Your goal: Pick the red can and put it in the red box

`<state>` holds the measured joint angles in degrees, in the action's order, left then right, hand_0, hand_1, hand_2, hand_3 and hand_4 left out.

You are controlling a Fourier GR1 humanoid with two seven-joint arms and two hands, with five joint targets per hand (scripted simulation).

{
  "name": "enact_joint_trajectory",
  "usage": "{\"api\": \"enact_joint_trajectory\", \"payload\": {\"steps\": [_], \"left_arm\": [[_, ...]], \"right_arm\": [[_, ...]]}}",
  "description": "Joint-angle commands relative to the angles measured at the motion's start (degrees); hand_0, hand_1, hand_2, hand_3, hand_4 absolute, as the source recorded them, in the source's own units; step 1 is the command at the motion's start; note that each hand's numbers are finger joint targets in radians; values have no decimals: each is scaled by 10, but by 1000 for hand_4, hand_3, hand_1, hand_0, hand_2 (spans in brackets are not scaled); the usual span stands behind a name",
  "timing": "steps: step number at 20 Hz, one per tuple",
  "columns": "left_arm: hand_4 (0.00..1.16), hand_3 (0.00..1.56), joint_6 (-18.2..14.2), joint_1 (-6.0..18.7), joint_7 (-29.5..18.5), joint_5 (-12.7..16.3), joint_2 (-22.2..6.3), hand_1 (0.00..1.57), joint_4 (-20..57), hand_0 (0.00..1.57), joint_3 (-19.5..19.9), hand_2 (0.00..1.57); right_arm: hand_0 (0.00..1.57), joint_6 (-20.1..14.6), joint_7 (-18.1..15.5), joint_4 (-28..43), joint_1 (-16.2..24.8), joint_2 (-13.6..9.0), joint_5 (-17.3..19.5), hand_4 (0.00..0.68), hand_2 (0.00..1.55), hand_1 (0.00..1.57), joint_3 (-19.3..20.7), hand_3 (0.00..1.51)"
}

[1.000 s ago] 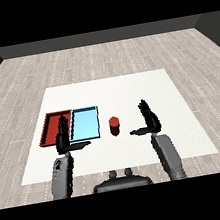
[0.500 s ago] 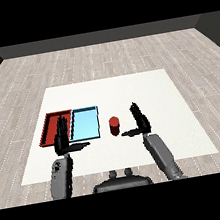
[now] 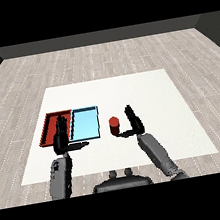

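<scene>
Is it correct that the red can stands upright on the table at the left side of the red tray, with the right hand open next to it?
Not quite. The head view shows the red can right of the light blue tray, not left of the red tray. It stands upright, the open right hand beside it.

The red can (image 3: 114,126) is small and round like a little tube. It stands straight up on the white surface (image 3: 150,95). Its top looks a bit lighter red and its side is darker. It is just to the right of the light blue tray (image 3: 84,124), but it does not touch it.

The red tray (image 3: 49,123) is flat with a low red rim and a dark red floor. It lies on the left, right beside the light blue tray, and their sides touch. The can is not in the red tray. The blue tray lies between the can and the red tray.
</scene>
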<state>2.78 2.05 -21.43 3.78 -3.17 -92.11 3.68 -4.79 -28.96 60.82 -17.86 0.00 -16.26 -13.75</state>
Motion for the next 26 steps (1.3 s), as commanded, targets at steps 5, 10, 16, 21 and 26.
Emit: {"api": "enact_joint_trajectory", "payload": {"steps": [5, 10, 16, 21, 26], "left_arm": [[0, 0, 13, -57, -31, -2, 15, 0, -20, 0, -20, 0], [0, 0, 1, 15, -3, 3, -3, 0, 14, 0, 7, 0], [0, 0, 8, -10, -27, 7, 10, 0, 27, 0, -1, 0], [0, 0, 16, 6, -31, 9, -2, 0, 28, 0, 6, 0], [0, 0, 2, 34, -13, 1, -2, 0, 42, 0, 7, 0]], "right_arm": [[0, -59, -26, -80, -60, 0, -49, 0, 0, 0, -60, 0], [0, -54, 4, -24, -33, 0, -58, 0, 0, 0, -52, 0], [0, -60, -59, -109, -61, 0, -109, 0, 0, 0, -104, 0], [0, -71, -102, -171, -99, 0, -163, 0, 0, 0, -128, 0], [0, -61, -75, -160, -126, 0, -163, 0, 0, 0, -107, 0]]}}
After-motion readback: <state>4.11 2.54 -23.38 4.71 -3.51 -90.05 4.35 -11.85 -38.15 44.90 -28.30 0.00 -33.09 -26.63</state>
